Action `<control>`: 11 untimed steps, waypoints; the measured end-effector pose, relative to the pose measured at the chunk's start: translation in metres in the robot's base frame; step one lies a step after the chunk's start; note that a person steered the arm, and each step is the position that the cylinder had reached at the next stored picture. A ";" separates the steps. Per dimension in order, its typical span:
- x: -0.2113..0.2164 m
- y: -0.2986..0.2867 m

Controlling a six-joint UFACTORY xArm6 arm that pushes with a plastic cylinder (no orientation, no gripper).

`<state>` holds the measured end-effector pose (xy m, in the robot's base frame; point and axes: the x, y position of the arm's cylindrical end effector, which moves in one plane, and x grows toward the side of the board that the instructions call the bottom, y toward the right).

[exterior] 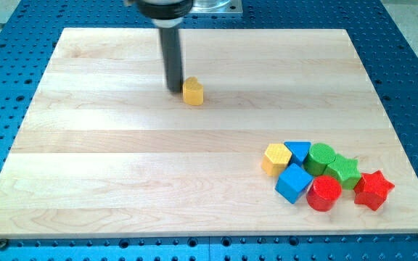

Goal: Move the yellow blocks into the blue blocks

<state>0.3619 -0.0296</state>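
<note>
My tip [175,90] is near the view's top, just left of a small yellow block [193,92], close to it or touching. A second yellow block, hexagonal [275,159], sits at the lower right, touching a blue triangular block [297,151] on its right and a blue cube [293,183] below it. The first yellow block lies far up and left of both blue blocks.
Packed with the blue blocks at the lower right are a green cylinder [322,156], a green star-like block [344,171], a red cylinder [324,193] and a red star [373,190]. The wooden board [122,181] lies on a blue perforated table.
</note>
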 end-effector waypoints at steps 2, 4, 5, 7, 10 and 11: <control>0.126 0.131; 0.125 0.056; 0.185 0.025; 0.228 0.113; 0.254 0.183; 0.256 0.189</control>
